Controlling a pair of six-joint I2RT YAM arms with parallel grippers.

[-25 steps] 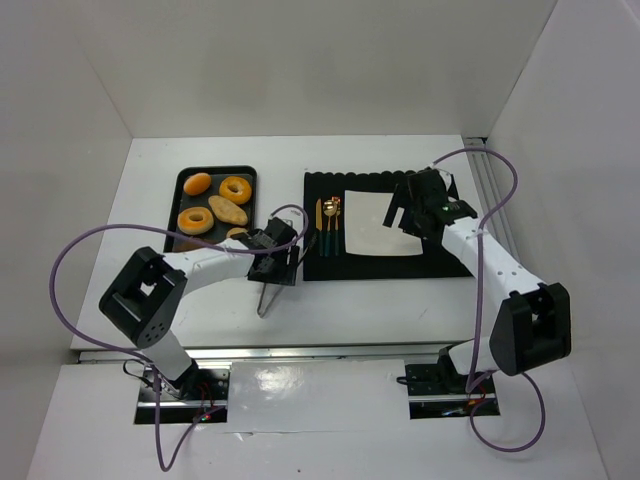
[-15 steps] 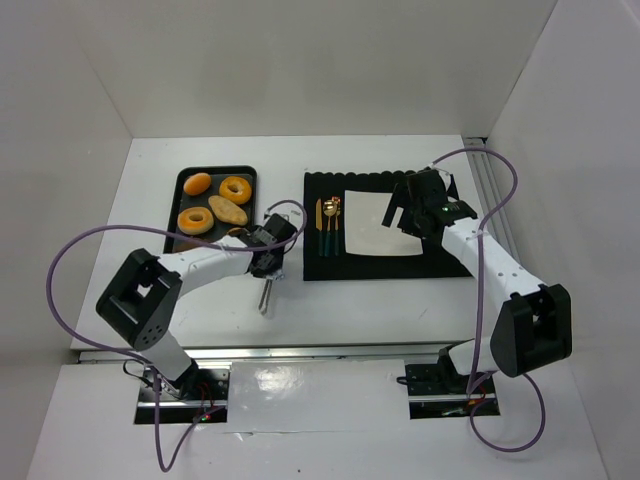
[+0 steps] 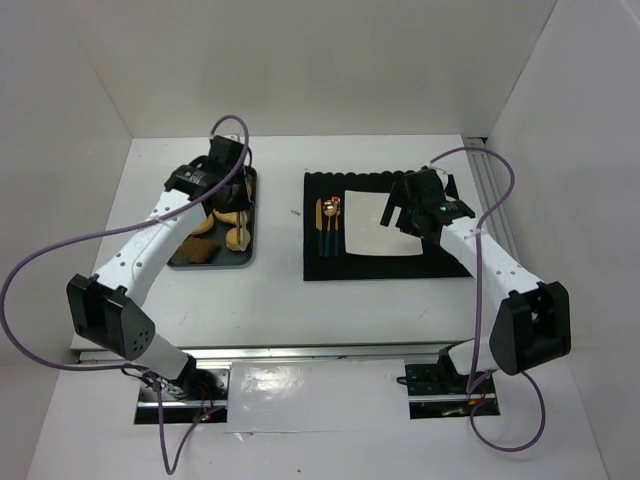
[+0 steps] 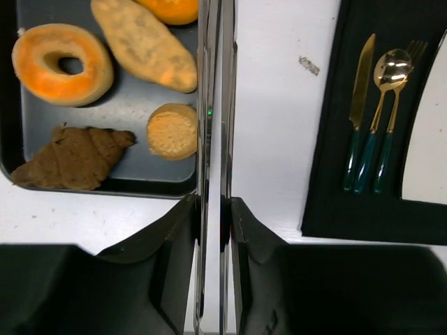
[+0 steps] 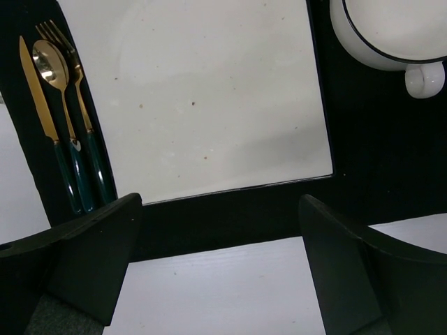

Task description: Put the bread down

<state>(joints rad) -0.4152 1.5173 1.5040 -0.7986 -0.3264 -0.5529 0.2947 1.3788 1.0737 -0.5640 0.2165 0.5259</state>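
The bread (image 4: 61, 64), an orange ring with a pale-edged hole, lies at the left of the dark tray (image 4: 126, 105) in the left wrist view. My left gripper (image 4: 213, 202) is shut on a pair of metal tongs (image 4: 209, 105), whose two blades are squeezed together and reach out along the tray's right rim, above the food. From the top view this gripper (image 3: 228, 195) hangs over the tray's far part and the arm hides much of the tray. My right gripper (image 5: 220, 230) stands open and empty over the right part of the white plate.
On the tray lie an oblong loaf (image 4: 143, 43), a small round bun (image 4: 172, 130), a brown croissant (image 4: 73, 157) and another orange piece (image 4: 171, 8), cut off by the frame. The placemat carries a square white plate (image 3: 375, 222), gold cutlery (image 3: 330, 225) and a white cup (image 5: 391, 31).
My left gripper closed on the tongs lying on the table in front of the tray, then lifted them and swung up to the tray's far side. The right arm stayed still.
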